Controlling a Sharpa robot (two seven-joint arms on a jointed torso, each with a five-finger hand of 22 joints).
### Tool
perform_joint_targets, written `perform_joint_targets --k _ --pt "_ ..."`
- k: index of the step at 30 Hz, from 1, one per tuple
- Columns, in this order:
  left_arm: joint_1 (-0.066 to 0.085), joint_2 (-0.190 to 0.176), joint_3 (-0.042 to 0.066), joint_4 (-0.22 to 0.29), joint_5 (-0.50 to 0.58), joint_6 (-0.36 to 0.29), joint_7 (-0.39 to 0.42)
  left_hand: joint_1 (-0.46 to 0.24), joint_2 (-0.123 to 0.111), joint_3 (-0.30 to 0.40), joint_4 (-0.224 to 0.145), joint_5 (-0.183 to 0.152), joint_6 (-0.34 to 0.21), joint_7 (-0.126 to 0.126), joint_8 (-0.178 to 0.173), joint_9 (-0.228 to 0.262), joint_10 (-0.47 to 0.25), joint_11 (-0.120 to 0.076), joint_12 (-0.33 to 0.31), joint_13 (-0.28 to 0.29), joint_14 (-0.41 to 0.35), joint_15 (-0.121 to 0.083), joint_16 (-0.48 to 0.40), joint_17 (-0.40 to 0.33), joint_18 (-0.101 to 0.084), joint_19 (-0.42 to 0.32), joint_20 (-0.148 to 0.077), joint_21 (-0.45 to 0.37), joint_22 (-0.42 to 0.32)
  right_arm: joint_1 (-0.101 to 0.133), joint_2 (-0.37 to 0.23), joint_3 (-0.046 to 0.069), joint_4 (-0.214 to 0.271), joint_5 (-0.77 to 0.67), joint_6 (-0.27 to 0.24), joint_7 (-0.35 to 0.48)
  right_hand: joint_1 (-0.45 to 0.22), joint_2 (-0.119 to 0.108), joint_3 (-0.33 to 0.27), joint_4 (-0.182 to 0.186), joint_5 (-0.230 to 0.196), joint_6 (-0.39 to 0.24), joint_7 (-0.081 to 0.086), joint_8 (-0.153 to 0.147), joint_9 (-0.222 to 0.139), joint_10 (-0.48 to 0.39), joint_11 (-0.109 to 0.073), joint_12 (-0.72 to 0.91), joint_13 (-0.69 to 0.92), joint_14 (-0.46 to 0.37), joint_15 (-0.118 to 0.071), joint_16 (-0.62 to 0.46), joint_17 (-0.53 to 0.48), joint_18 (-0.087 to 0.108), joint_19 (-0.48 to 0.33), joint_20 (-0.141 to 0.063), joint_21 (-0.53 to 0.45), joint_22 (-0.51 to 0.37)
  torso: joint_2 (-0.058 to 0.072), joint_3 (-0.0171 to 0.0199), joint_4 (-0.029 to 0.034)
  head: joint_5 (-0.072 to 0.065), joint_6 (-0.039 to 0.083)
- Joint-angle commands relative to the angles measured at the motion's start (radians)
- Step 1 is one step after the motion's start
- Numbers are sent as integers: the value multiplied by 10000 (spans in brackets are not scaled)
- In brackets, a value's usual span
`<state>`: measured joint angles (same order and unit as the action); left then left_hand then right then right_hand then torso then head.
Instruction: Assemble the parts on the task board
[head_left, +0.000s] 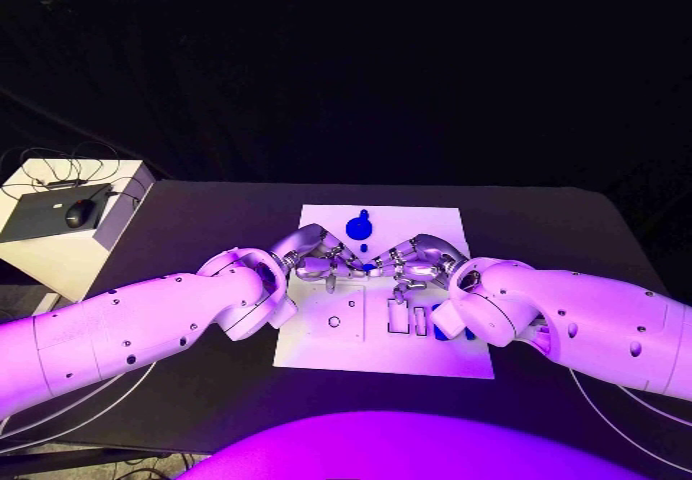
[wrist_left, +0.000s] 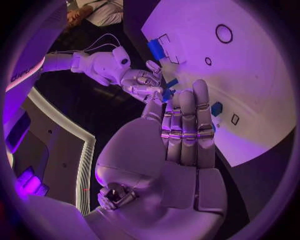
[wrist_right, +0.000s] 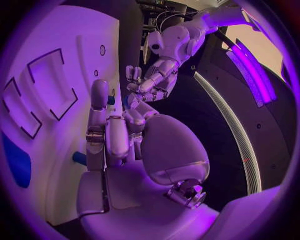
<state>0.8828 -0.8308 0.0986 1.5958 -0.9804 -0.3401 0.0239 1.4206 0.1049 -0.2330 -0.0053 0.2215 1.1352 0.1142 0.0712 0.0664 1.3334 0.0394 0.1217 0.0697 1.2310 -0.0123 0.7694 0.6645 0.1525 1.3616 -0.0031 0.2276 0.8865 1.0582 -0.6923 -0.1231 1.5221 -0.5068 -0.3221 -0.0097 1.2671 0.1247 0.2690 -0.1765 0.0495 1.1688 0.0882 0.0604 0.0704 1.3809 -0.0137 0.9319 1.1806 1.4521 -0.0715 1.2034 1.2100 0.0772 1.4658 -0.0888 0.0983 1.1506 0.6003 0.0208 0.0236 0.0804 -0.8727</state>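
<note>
The white task board lies in the middle of the table. My two hands meet fingertip to fingertip above its middle. My left hand comes from the left and my right hand from the right. A small blue part sits between their fingertips. In the left wrist view, my right hand pinches this blue part, and my left hand reaches up to it with straight fingers held side by side. Whether the left hand also grips it is hidden. A blue teardrop part lies at the board's far edge.
A small blue piece lies just behind the hands, and other blue parts stand in the board's slots by my right wrist. Empty outlined slots and a round hole mark the near half. A white box with cables stands far left.
</note>
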Motion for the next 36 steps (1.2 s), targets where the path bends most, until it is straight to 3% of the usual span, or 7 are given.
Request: perform_joint_targets --k 1,23,36 --pt "-2 26 4 15 86 393 44 38 90 37 -19 -32 25 29 -74 -15 80 13 -105 12 -6 -33 -52 24 -99 -50 -73 74 -23 -2 3 12 31 -29 111 189 12 123 -25 -6 30 22 41 52 18 -72 -18 41 4 -52 -14 18 -6 194 167 41 -43 8 -2 3 -2 -3 1" --pt "-1 28 4 46 211 431 175 182 350 192 -134 -9 -14 23 -70 -14 54 14 -161 16 -26 -32 -49 54 -110 -88 -81 112 -7 -4 56 16 39 -285 351 90 25 154 -55 -52 22 4 51 50 17 -81 -11 63 9 -60 -11 36 -1 196 156 44 -45 23 -5 -8 2 -22 1" --pt "4 64 5 43 237 628 137 270 581 622 -377 -31 229 -128 -60 -7 203 -66 -170 18 -49 -83 -20 94 -135 -146 -114 199 66 -4 89 16 90 -341 343 149 29 163 -65 -62 21 4 52 52 17 -81 -11 69 12 -62 -9 45 6 197 154 44 -44 28 -3 7 -3 -30 1"
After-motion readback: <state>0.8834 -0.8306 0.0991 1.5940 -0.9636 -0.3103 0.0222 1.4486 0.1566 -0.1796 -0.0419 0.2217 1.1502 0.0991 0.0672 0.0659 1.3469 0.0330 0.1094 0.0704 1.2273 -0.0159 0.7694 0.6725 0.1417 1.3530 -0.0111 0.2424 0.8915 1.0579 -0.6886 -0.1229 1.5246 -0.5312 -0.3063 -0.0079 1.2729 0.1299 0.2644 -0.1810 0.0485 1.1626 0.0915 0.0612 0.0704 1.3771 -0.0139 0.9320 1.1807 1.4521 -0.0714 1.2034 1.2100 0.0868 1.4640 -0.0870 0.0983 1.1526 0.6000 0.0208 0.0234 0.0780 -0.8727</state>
